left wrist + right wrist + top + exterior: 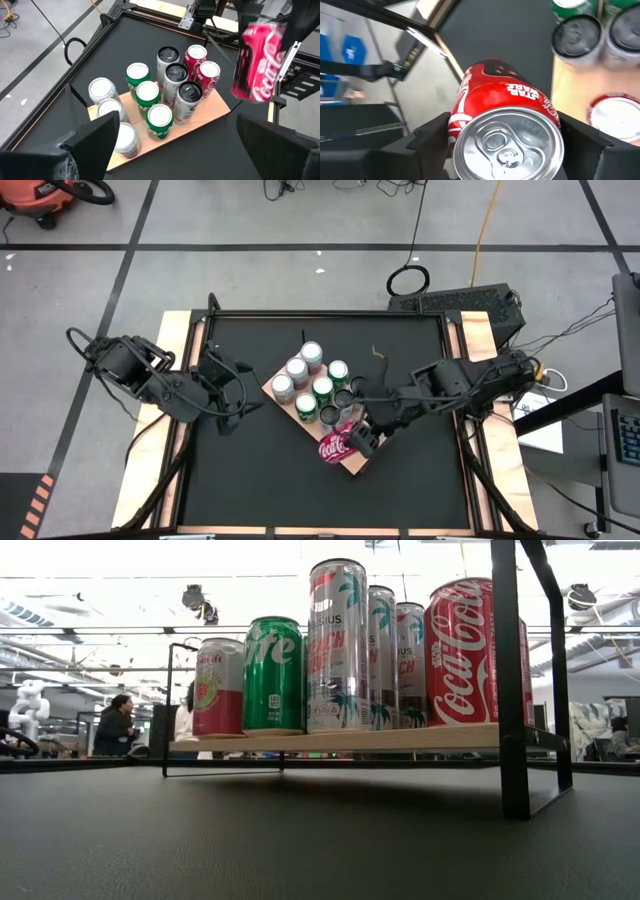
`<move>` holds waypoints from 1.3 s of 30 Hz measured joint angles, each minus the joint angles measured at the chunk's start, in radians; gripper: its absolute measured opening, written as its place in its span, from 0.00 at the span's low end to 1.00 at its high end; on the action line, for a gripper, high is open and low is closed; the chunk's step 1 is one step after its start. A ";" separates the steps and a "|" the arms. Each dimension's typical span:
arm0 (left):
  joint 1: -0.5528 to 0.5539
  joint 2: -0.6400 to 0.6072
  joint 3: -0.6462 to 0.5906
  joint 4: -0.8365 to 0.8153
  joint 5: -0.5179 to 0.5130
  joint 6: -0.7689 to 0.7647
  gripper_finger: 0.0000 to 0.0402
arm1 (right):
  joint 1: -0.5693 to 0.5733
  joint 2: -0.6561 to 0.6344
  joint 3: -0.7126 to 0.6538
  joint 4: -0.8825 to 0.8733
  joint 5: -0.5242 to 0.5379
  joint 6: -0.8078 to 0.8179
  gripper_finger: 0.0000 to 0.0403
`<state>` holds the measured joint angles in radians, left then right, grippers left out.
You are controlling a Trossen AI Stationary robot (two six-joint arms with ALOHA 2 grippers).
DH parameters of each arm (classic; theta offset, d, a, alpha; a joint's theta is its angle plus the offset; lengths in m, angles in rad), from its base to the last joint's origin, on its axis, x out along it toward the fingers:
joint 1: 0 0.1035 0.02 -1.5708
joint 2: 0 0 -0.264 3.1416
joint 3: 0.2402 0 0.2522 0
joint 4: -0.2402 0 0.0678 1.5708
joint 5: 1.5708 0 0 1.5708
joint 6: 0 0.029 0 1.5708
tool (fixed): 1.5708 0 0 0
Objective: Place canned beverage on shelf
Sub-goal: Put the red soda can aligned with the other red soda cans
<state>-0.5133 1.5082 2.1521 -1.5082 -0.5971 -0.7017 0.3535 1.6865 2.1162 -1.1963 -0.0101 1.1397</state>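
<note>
Black table [250, 470] with pale wooden side rails [150, 470], carrying the shelf [352, 463], a light wood-grain board on black corner rods, set askew near the table's middle. Upright cans [310, 380] stand clustered on the shelf: silver, green and red.

This looks like a robotics lab or workshop. A black-topped desk [320, 470] with pale wooden side rails stands on a grey concrete floor [250, 220] marked with dark tape lines and crossed by loose black and yellow cables. An orange shop vacuum [40, 195] sits in one corner. Beyond the desk, an open ceiling with exposed pipes and seated people [113, 725] at workstations show.
</note>
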 joint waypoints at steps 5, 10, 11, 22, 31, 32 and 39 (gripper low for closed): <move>0.000 0.000 0.000 0.001 -0.012 0.000 0.99 | 0.007 0.038 0.000 -0.028 0.009 -0.027 0.69; 0.001 0.000 0.000 0.002 -0.018 0.000 0.99 | 0.009 0.080 0.000 -0.083 0.010 -0.052 0.69; 0.001 0.000 0.000 0.002 -0.019 0.000 0.99 | 0.010 0.091 0.000 -0.106 0.010 -0.048 0.69; 0.002 0.000 0.000 -0.001 -0.022 0.001 0.99 | 0.028 0.176 0.000 -0.180 0.018 0.001 0.69; 0.002 0.000 0.000 -0.002 -0.028 0.009 0.99 | 0.029 0.231 0.000 -0.208 0.050 0.019 0.69; 0.002 0.000 0.000 -0.003 -0.029 0.009 0.99 | 0.029 0.235 0.000 -0.210 0.049 0.019 0.69; 0.002 0.000 0.000 -0.005 -0.035 0.011 0.99 | 0.035 0.261 0.000 -0.240 0.066 0.024 0.69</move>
<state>-0.5117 1.5085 2.1521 -1.5134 -0.6319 -0.6907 0.3885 1.9477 2.1159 -1.4362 0.0555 1.1633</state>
